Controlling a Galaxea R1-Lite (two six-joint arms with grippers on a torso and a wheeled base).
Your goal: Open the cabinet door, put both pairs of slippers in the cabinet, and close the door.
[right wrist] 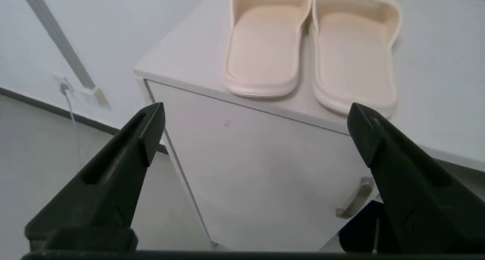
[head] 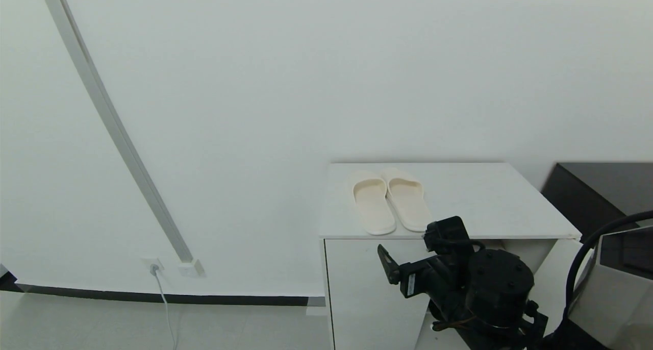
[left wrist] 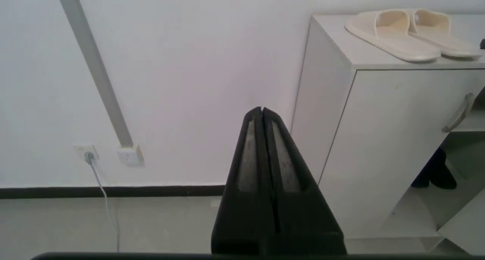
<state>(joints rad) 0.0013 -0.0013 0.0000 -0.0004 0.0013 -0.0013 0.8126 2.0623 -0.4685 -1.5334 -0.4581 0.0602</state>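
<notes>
Cream-coloured soft slippers (head: 390,202), one pair, lie side by side on the left part of the flat top of a white rectangular cabinet (head: 484,197), toes toward the wall and heels at the front edge. The cabinet's white left door (head: 367,294) sits closed, with a slim curved handle (left wrist: 458,112) at its inner edge. The compartment (left wrist: 462,150) to the right of it stands open, and a dark shape (left wrist: 434,173) rests on its shelf, too dim to identify. The right gripper (right wrist: 256,112) hovers in front of the cabinet, just below the heels of the slippers, with its two black fingers (right wrist: 144,161) spread wide and nothing between them. The left gripper (left wrist: 261,165) is off to the cabinet's left and apart from it, its fingers pressed flat together and holding nothing. A grey conduit (head: 117,130) runs down the white wall to a socket (head: 153,265).
</notes>
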